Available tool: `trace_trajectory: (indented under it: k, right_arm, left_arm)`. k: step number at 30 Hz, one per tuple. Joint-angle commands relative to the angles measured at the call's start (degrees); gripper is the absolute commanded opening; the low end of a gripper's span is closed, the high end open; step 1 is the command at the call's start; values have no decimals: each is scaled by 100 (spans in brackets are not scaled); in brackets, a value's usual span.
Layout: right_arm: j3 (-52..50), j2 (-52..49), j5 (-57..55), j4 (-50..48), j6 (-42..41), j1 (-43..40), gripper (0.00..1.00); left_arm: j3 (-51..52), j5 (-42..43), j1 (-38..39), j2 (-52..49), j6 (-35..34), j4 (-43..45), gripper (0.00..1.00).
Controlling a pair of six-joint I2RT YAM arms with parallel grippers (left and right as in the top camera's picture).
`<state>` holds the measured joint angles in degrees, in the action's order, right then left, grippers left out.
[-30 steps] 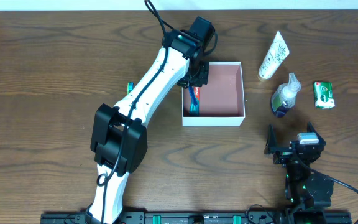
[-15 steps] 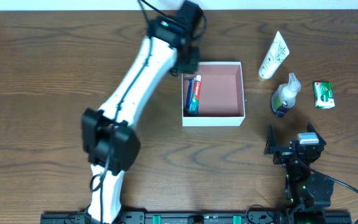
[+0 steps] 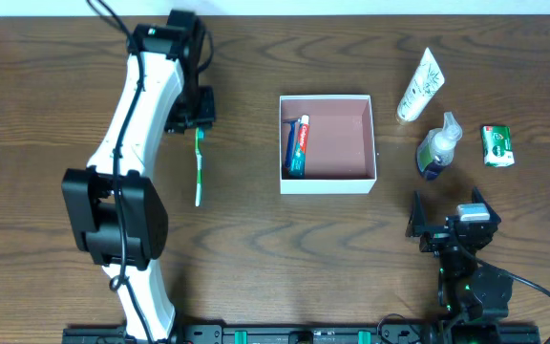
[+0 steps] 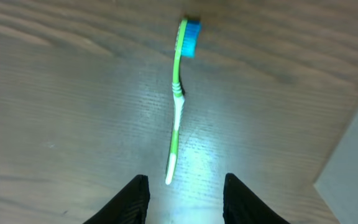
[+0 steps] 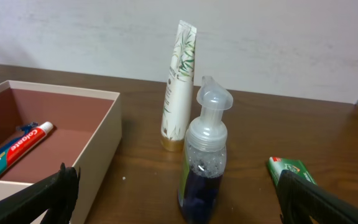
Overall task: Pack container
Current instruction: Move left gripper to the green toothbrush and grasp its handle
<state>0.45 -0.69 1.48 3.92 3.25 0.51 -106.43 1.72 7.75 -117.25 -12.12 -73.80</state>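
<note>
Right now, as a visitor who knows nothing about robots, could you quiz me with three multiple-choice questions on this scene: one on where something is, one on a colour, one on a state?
1. Where does the toothpaste lie?
A. Balanced on top of an arm
B. Inside the container
C. Standing upright on its cap

2. What colour is the handle of the toothbrush?
A. Green
B. Red
C. Black

3. What is the left gripper doing?
A. Shut on the toothbrush
B. Shut on the toothpaste
C. Open, holding nothing

Answers:
1. B, because the overhead view shows the tube lying flat within the box walls.
2. A, because the handle is bright green, with a blue head.
3. C, because the wrist view shows its fingers standing apart, with the toothbrush lying on the table below.
</note>
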Motion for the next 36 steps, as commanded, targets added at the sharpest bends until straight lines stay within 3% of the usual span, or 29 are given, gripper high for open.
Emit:
trace_trajectory:
  k: [1, 15, 36]
  right_arm:
    - [-13, 42, -37, 24, 68, 101, 99]
    - [-13, 42, -37, 24, 68, 101, 99]
    - [-13, 42, -37, 22, 68, 101, 99]
  left_arm:
    - [518, 542, -146, -50, 199, 260, 40]
    - [2105, 520, -184, -50, 417, 1259, 40]
    - [2946, 516, -186, -52, 590, 2240, 38]
